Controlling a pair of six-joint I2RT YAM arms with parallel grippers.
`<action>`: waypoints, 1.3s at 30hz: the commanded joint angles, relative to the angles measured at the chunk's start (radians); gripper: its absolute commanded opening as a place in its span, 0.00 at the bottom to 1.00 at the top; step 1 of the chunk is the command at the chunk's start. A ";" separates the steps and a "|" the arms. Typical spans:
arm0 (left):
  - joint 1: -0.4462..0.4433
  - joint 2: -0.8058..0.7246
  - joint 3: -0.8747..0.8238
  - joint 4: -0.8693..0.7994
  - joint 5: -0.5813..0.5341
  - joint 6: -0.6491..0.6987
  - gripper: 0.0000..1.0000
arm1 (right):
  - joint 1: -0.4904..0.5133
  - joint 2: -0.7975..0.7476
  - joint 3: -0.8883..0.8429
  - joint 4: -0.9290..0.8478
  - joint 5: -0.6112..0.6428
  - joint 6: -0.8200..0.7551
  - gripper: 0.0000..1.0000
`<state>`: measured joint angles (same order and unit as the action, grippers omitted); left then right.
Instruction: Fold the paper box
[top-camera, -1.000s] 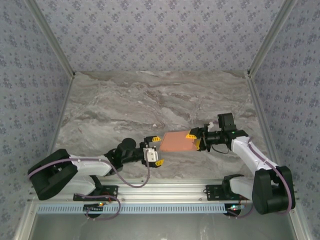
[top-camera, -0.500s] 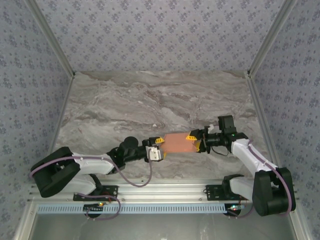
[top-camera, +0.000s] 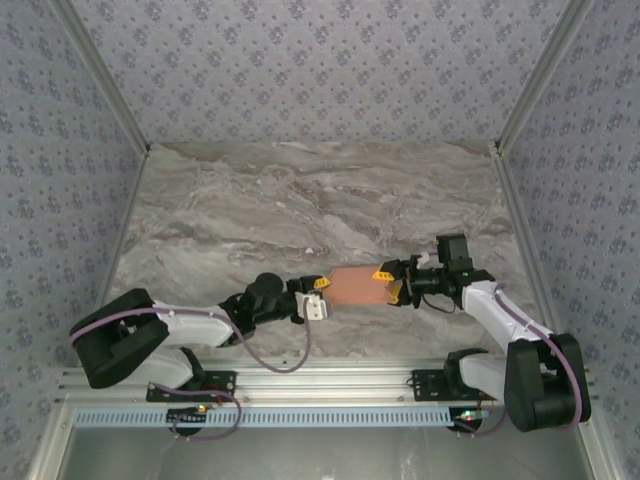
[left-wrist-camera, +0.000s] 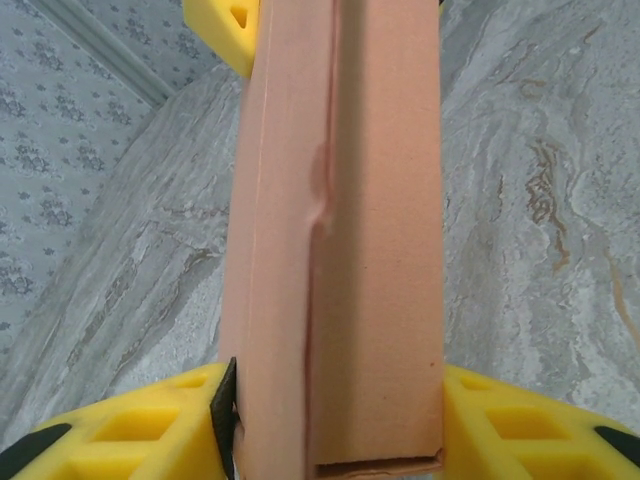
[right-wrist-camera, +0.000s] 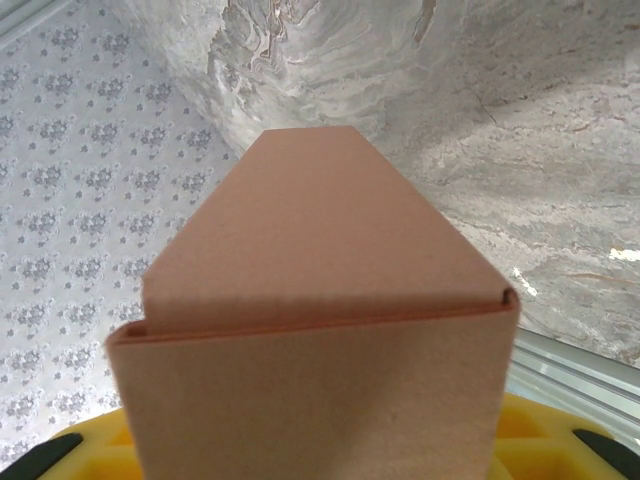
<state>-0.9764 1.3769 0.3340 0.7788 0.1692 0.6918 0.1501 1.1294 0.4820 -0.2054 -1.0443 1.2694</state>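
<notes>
Over the marble table (top-camera: 300, 200), toward 5 o'clock of its middle, the paper box (top-camera: 358, 287) is a slim closed sleeve, its inside hidden. The left gripper (top-camera: 319, 297) clamps its 9 o'clock end, and the right gripper (top-camera: 391, 284) clamps its 3 o'clock end.

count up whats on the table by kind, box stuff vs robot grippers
paper box: 1
grippers: 2, the left gripper and the right gripper
total: 3
</notes>
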 joint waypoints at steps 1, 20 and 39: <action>-0.008 -0.016 0.025 -0.072 0.001 0.018 0.47 | -0.002 0.002 -0.012 0.051 -0.031 0.030 0.44; 0.065 -0.161 0.297 -0.839 0.016 -0.125 0.49 | -0.082 -0.051 0.122 -0.320 0.093 -0.287 0.77; 0.226 -0.060 0.267 -0.679 0.177 -0.229 0.55 | -0.003 -0.112 0.355 -0.355 0.464 -0.722 0.77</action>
<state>-0.7589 1.3014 0.6132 0.0391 0.3031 0.4728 0.1143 1.0260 0.8124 -0.5747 -0.6647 0.6518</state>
